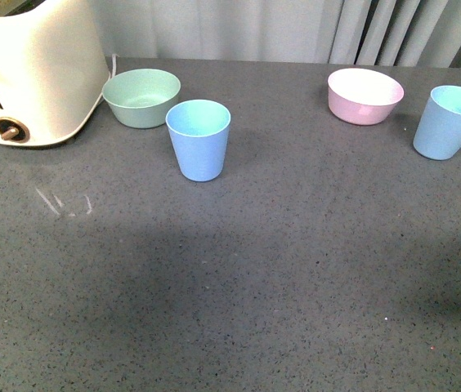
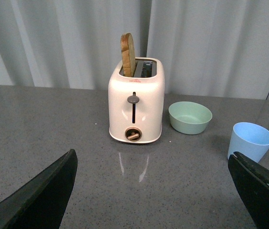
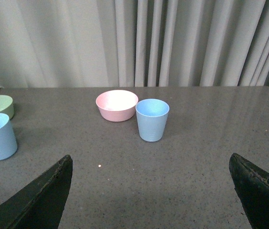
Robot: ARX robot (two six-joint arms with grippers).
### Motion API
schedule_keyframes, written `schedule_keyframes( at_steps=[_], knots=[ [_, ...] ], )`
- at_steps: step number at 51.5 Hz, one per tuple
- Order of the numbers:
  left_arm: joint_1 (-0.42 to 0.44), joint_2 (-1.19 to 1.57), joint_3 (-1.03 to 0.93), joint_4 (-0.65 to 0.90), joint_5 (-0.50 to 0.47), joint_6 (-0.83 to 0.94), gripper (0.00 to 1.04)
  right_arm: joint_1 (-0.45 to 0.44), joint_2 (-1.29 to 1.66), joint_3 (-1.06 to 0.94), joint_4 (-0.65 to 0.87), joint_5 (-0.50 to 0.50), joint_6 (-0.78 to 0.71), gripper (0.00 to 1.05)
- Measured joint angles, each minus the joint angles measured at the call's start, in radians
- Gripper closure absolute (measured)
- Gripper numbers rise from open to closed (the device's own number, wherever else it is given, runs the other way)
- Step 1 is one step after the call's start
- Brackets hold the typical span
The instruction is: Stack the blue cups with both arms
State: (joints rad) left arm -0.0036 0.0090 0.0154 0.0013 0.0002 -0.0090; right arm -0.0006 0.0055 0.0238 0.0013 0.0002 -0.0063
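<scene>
**Operator:** Status of both end effectors?

**Technician:** Left gripper [image 2: 153, 155]: released. Its black fingers [image 2: 39, 195] stand wide apart with nothing between them but bare table. Right gripper [image 3: 150, 157]: same condition, spread wide and holding nothing. Both hang above the table [image 1: 230, 310] without touching it. Neither arm shows in the front view.

**Operator:** What is on the near part of the surface?

**Technician:** Grey speckled top, with a few pale scuff marks [image 1: 63, 202] on the left side.

**Operator:** Location of the cups?

**Technician:** Left blue cup [image 1: 199, 140]: upright, mouth up, left of centre, standing alone on the table. Right blue cup [image 1: 449, 122]: upright near the right edge of the front view, well apart from the first. The two are not stacked. Neither gripper touches either cup.

**Operator:** Items farther back?

**Technician:** Mint-green bowl [image 1: 140, 97]: just behind and left of the left blue cup, apparently without contact. Pink bowl [image 1: 364, 95]: behind and left of the right blue cup, close beside it. Cream toaster [image 1: 30, 69]: far left, next to the mint-green bowl, with one bread slice [image 2: 128, 55] standing up out of a slot. Pale pleated curtain [image 1: 296, 28]: along the rear edge of the table.
</scene>
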Motion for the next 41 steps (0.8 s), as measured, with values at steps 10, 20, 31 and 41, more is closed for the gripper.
schedule_keyframes(
  at_steps=[10, 20, 31, 41],
  knots=[
    [0.000, 0.000, 0.000, 0.000, 0.000, 0.000, 0.09, 0.000, 0.000, 0.000, 0.000, 0.000, 0.000, 0.09],
    [0.000, 0.000, 0.000, 0.000, 0.000, 0.000, 0.09, 0.000, 0.000, 0.000, 0.000, 0.000, 0.000, 0.09],
    [0.000, 0.000, 0.000, 0.000, 0.000, 0.000, 0.09, 0.000, 0.000, 0.000, 0.000, 0.000, 0.000, 0.09],
    [-0.079, 0.435, 0.228, -0.320, -0.006, -0.266, 0.09, 0.000, -0.001, 0.000, 0.000, -0.001, 0.000, 0.09]
  ],
)
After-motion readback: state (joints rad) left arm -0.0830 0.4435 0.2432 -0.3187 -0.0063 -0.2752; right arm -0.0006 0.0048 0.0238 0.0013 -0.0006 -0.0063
